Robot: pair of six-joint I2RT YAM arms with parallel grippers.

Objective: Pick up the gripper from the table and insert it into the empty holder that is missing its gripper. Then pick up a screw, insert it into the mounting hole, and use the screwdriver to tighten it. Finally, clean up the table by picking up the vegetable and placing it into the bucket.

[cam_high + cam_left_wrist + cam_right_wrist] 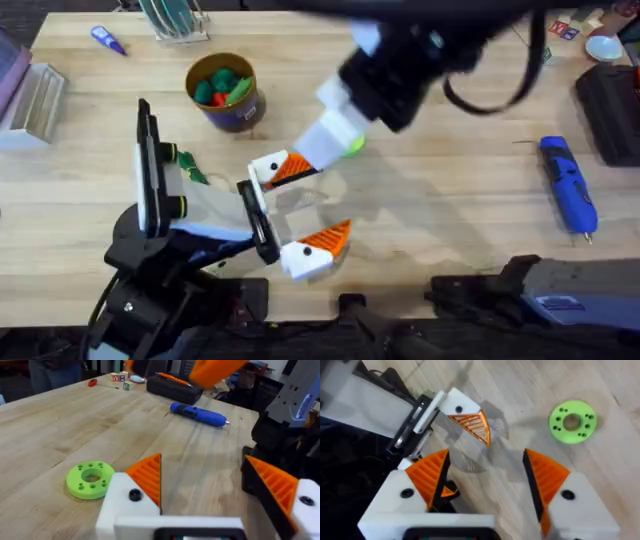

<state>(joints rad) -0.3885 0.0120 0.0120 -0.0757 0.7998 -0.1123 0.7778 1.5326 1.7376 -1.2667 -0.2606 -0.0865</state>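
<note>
Just ahead of the right gripper, spread wide with nothing between its pads: the gripper, a small orange ribbed wedge, seated on the white holder of the left gripper. Likewise spread wide and empty, that one. From the left wrist, well beyond its tips: the blue screwdriver, lying flat; close beside the wedge, a green ring. Overhead adds the dark-green vegetable back beside the left arm, and the bucket farther off, toys inside.
</note>
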